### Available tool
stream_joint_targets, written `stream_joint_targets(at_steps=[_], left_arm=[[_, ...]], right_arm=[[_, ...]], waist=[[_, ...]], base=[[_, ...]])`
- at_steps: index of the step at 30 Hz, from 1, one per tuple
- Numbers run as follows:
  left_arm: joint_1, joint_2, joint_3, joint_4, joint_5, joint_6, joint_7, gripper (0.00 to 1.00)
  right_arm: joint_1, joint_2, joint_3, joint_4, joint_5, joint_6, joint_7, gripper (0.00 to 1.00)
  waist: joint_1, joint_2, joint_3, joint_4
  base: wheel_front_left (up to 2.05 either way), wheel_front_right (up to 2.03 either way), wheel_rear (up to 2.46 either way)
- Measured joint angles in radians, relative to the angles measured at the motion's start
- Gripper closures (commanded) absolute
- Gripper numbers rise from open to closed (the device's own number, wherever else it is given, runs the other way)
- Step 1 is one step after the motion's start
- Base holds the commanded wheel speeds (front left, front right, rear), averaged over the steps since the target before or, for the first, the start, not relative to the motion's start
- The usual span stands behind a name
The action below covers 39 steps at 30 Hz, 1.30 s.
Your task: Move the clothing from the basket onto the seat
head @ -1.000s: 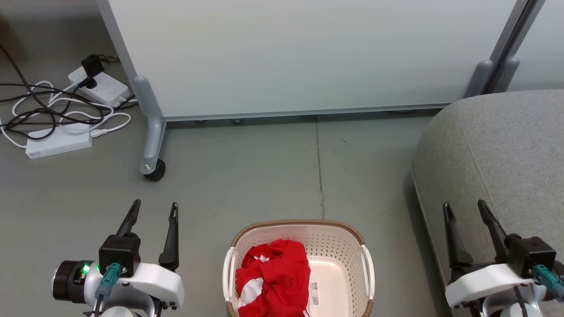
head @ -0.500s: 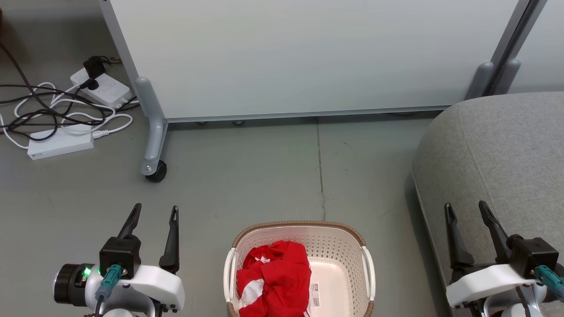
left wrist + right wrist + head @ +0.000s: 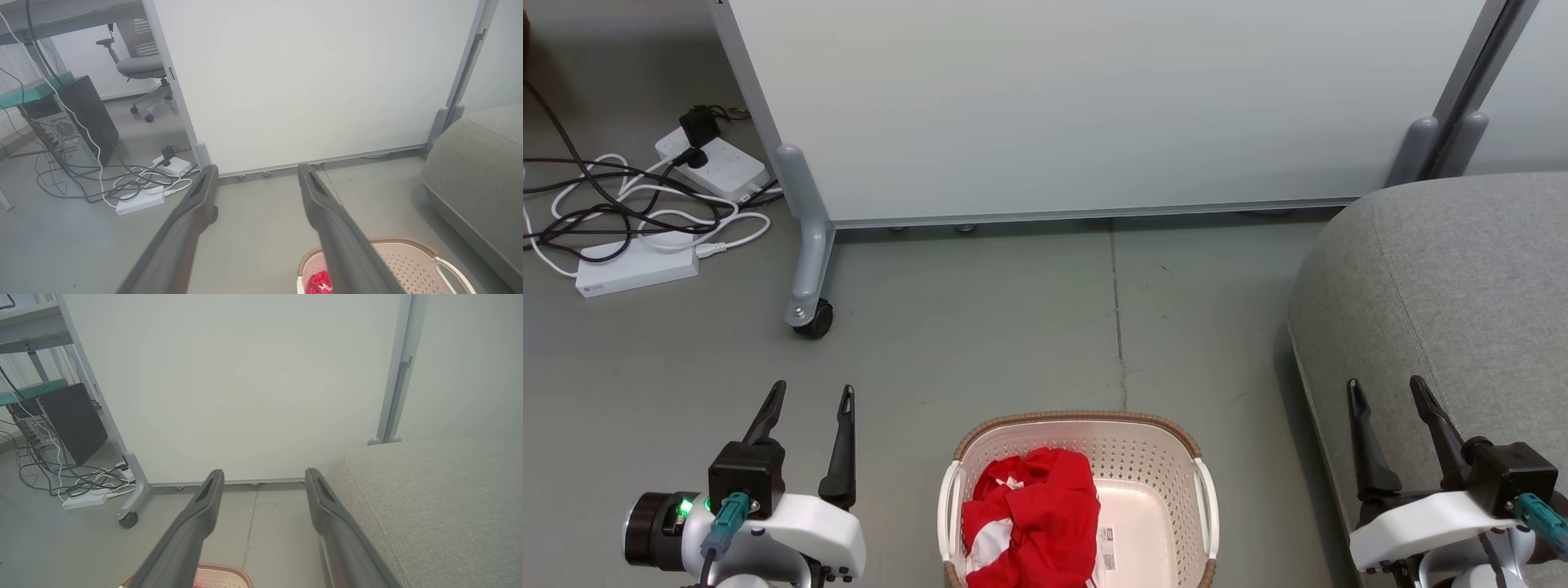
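Observation:
Red clothing (image 3: 1031, 516) with white stripes lies bunched in the left half of the cream basket (image 3: 1176, 459), which stands on the floor at the bottom centre of the head view. The basket (image 3: 412, 261) with a bit of the clothing (image 3: 319, 282) also shows low in the left wrist view, and its brown rim (image 3: 222, 573) in the right wrist view. The grey seat (image 3: 1454, 294) rises at the right. My left gripper (image 3: 810, 393) hangs open left of the basket, holding nothing. My right gripper (image 3: 1385, 386) is open over the seat's near edge, also holding nothing.
A white wheeled partition (image 3: 1078, 106) stands behind, its castor (image 3: 810, 320) on the floor at the left. Power strips and tangled cables (image 3: 645, 212) lie at the far left. A computer tower (image 3: 77, 122) and an office chair (image 3: 143, 69) stand beyond the partition.
The head view has shifted slightly, so the whole scene sits a little lower. Both grippers stay open and the clothing has not moved.

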Motion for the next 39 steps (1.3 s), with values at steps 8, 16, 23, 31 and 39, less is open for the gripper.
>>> stream_joint_targets(at_steps=[8,16,23,31,39], left_arm=[[-0.006,0.004,-0.024,0.005,-0.002,-0.008,0.010,0.00],[-0.098,-0.035,-0.148,0.095,0.025,-0.086,0.053,0.00],[-0.216,-0.088,-0.245,0.268,0.038,-0.147,0.077,0.00],[-0.401,-0.115,-0.336,0.511,0.045,-0.185,0.106,0.00],[-0.606,-0.119,-0.441,0.777,0.113,-0.184,0.127,0.00]], right_arm=[[-0.002,0.000,0.004,-0.004,0.000,0.000,0.000,0.00],[-0.040,0.000,0.029,-0.051,-0.017,0.000,-0.003,0.00],[-0.088,0.000,0.047,-0.126,-0.041,0.000,-0.001,0.00],[-0.165,0.000,0.068,-0.216,-0.018,0.000,0.006,0.00],[-0.249,-0.001,0.103,-0.286,0.035,0.000,0.002,0.00]], waist=[[0.0000,0.0000,0.005,-0.005],[0.0000,0.0000,0.056,-0.032],[0.0000,0.0000,0.144,-0.069],[0.0000,0.0000,0.294,-0.121],[0.0000,0.0000,0.488,-0.200]], base=[[0.00,0.00,0.00],[0.00,0.00,0.00],[0.00,0.00,0.00],[0.00,0.00,0.00],[0.00,0.00,0.00]])
